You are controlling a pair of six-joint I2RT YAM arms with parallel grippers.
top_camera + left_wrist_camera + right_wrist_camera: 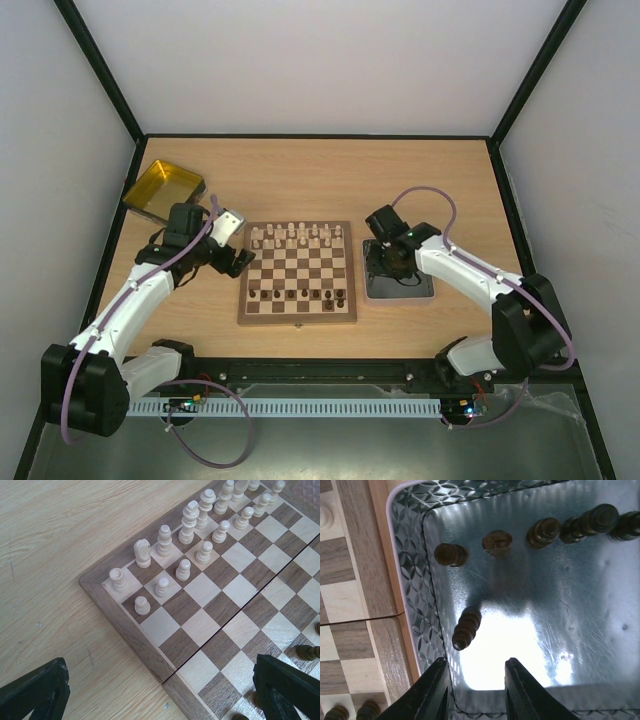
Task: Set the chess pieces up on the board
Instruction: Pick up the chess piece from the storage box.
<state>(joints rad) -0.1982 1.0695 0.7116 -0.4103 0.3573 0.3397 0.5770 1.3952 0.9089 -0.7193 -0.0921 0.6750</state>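
On the square wooden chessboard (296, 319) the middle ranks are bare, a lane between two crowded rows of pale cream pieces (303, 237) at its far edge and a full row of dark brown pieces (303, 294) and two more toward its near edge. In the grey embossed metal tray (412, 555) just beside it, dark pieces (544, 532) line the far wall; the near floor is open.

In the top view the board (297, 272) sits at the middle of the table. 2 rows of chess pieces (300, 237) line its upper edge, and a full row of pieces (300, 294) and 2 more stand near its lower edge. A tray (163, 190) lies at the upper left, well apart from the board. A second tray (398, 285) lies just beside the board's right edge. In the right wrist view, loose pieces (543, 532) lie in that tray in a row across the top of the frame, with 1 lone piece (466, 628) below them near the left wall.
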